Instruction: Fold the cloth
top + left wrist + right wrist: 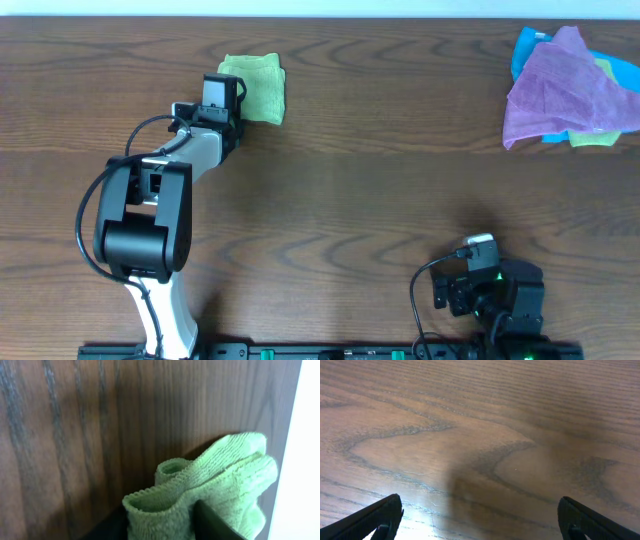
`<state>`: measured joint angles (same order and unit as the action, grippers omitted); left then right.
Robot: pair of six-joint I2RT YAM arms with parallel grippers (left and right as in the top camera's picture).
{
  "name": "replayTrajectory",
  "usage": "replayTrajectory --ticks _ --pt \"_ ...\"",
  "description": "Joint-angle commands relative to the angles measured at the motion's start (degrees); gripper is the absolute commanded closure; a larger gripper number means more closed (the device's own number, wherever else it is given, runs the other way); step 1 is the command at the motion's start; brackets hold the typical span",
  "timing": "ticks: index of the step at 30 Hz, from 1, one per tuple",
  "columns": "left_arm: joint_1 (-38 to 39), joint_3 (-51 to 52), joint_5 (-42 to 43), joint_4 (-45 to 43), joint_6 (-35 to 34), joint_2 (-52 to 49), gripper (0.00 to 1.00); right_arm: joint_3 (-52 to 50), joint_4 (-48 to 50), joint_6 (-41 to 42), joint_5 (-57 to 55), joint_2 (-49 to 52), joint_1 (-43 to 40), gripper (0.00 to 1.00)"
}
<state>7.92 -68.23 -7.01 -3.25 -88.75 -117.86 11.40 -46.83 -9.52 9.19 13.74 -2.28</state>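
The lime-green cloth (260, 88) lies bunched and folded over on the wooden table at the far left. My left gripper (236, 102) reaches its near-left edge. In the left wrist view a doubled fold of the cloth (220, 475) stands up between the dark fingers (217, 525), and the left gripper (160, 527) is closing on that fold. My right gripper (480, 245) rests low at the front right, far from the cloth. In the right wrist view the right gripper (480, 520) stands wide open over bare wood, with nothing between its fingertips (380, 517).
A purple cloth (560, 90) lies in a heap over a blue cloth (530, 45) at the far right corner. The table's far edge (400, 17) runs just behind the green cloth. Brown wood spans between the two arms.
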Motion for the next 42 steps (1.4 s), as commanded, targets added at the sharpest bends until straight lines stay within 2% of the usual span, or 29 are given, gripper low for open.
replayTrajectory --ticks 1,2,4,11,13,16,19,23,26,30,34,35,36,37,42 --pt "0.0 0.6 0.7 1.4 1.4 -1.5 0.77 -0.8 0.1 -0.4 0.0 -0.4 0.8 0.01" --pt "0.0 0.6 0.5 1.2 1.4 -1.7 0.87 -0.8 0.1 -0.4 0.0 -0.4 0.8 0.01" --pt "0.0 0.6 0.5 1.2 1.4 -1.8 0.92 -0.8 0.0 -0.4 0.0 -0.4 0.8 0.01" --pt "-0.2 0.6 -0.7 -1.3 1.4 -1.8 0.93 -0.8 0.1 -0.4 0.0 -0.4 0.8 0.01" --pt "-0.3 0.6 -2.0 -4.7 1.7 -1.8 0.94 -0.8 0.1 -0.4 0.0 -0.4 0.8 0.01" --pt "-0.6 0.5 -3.7 -15.6 8.3 -1.8 0.94 -0.8 0.1 -0.4 0.0 -0.4 0.8 0.01" --pt "-0.6 0.5 -3.9 -19.8 11.3 -1.8 0.94 -0.8 0.1 -0.4 0.0 -0.4 0.8 0.01" --pt "-0.6 0.5 -3.7 -19.6 12.7 -1.8 0.92 -0.8 0.1 -0.4 0.0 -0.4 0.8 0.01" --pt "-0.5 0.5 -4.0 -16.8 13.0 -1.8 0.86 -0.8 0.0 -0.4 0.0 -0.4 0.8 0.01" --pt "-0.5 0.6 -5.1 -14.5 14.2 -1.8 0.87 -0.8 0.1 -0.4 0.0 -0.4 0.8 0.01" --pt "-0.5 0.6 -7.6 -14.5 17.3 -1.8 0.71 -0.8 0.1 -0.4 0.0 -0.4 0.8 0.01" --pt "-0.5 0.6 -8.5 -14.5 18.1 -1.8 0.54 -0.8 0.1 -0.4 0.0 -0.4 0.8 0.01" --pt "-0.5 0.6 -9.3 -14.5 18.6 -1.8 0.26 -0.8 0.1 -0.4 0.0 -0.4 0.8 0.01" --pt "-0.5 0.6 -10.1 -14.4 18.9 -1.8 0.05 -0.8 0.0 -0.4 0.0 -0.4 0.8 0.01" --pt "-0.5 0.6 -11.3 -15.3 19.4 -1.8 0.05 -0.8 0.1 -0.4 0.0 -0.4 0.8 0.01"
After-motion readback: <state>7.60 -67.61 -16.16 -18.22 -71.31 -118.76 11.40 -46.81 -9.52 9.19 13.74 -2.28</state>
